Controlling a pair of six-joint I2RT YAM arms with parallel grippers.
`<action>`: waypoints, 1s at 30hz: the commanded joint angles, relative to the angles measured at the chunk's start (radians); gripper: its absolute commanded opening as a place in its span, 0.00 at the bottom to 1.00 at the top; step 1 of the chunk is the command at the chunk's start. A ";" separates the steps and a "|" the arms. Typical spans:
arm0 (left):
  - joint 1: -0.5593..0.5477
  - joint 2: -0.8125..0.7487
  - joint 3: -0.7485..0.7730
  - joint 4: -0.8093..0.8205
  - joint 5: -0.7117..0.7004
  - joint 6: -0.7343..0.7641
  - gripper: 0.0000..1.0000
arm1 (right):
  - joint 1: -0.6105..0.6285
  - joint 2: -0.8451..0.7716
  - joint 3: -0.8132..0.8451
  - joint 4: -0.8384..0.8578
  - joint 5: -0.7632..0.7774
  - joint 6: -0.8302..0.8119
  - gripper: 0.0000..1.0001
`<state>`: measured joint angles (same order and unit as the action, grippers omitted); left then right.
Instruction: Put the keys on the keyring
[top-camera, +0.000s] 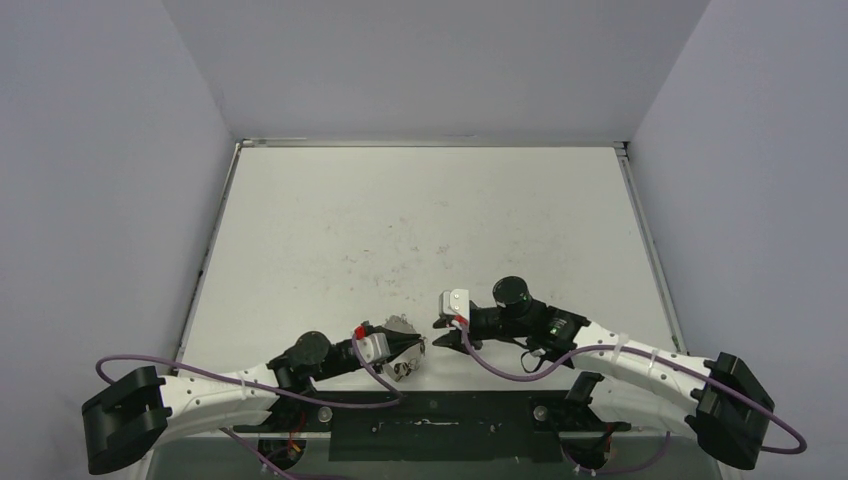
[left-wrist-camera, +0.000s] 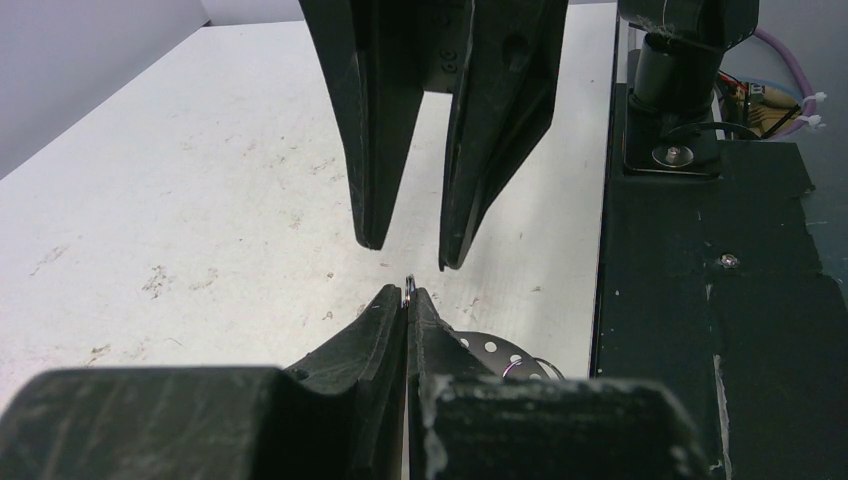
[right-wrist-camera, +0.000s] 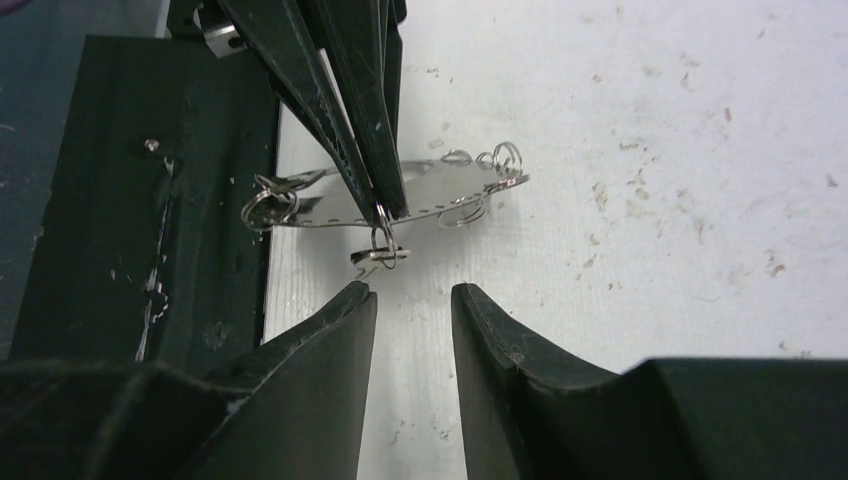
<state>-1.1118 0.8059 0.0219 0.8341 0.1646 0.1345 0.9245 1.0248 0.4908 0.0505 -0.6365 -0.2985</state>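
Observation:
The keyring (right-wrist-camera: 450, 190) is a flat silvery oval with a row of small holes and several tiny rings on it. It hangs level above the table's near edge. My left gripper (left-wrist-camera: 408, 296) is shut on its near rim, and a thin sliver of metal shows between the tips. In the right wrist view the left fingers (right-wrist-camera: 375, 170) come down from above. A tiny key (right-wrist-camera: 380, 255) dangles on a ring just below those tips. My right gripper (right-wrist-camera: 410, 292) faces the left one, open and empty, with the key just beyond its left fingertip. Both grippers (top-camera: 428, 340) meet near the table's front middle.
A black base plate (top-camera: 430, 425) runs along the near edge, just in front of the keyring (left-wrist-camera: 495, 352). The scuffed white table (top-camera: 420, 220) stretches away behind, with grey walls on three sides.

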 joint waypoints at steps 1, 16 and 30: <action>-0.002 -0.007 0.010 0.069 0.007 -0.009 0.00 | 0.002 -0.047 -0.015 0.126 -0.019 0.025 0.35; -0.002 -0.013 0.010 0.065 0.006 -0.014 0.00 | 0.015 0.062 0.008 0.225 -0.093 0.050 0.29; -0.002 -0.031 0.013 0.030 -0.012 -0.016 0.00 | 0.026 0.074 0.061 0.054 -0.051 -0.003 0.00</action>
<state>-1.1110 0.8040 0.0219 0.8181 0.1570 0.1337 0.9428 1.1084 0.4919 0.1898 -0.7116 -0.2565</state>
